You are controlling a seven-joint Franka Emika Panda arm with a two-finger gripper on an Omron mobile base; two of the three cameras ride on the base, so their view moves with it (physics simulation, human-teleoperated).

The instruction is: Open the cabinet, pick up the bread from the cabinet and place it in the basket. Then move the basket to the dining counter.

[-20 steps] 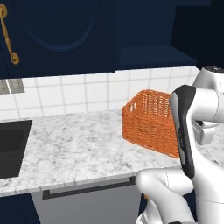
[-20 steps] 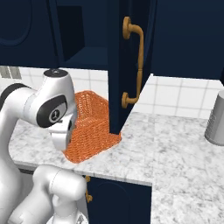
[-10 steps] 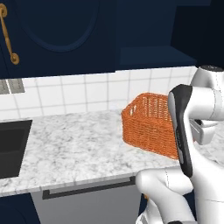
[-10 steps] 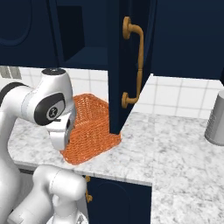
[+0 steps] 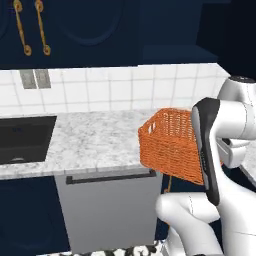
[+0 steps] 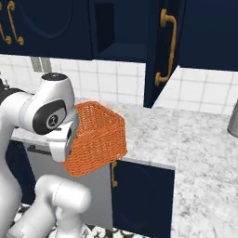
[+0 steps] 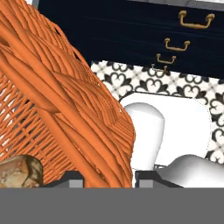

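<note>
Left base view: orange basket past the marble worktop edge, tilted, right part hidden behind the arm; contents not visible.

Right base view: basket partly over the worktop edge, left side behind the arm. Cabinet door open.

Hand view: gripper jaws closed on the basket wall between them. Bread inside, cut off at bottom left.
</note>
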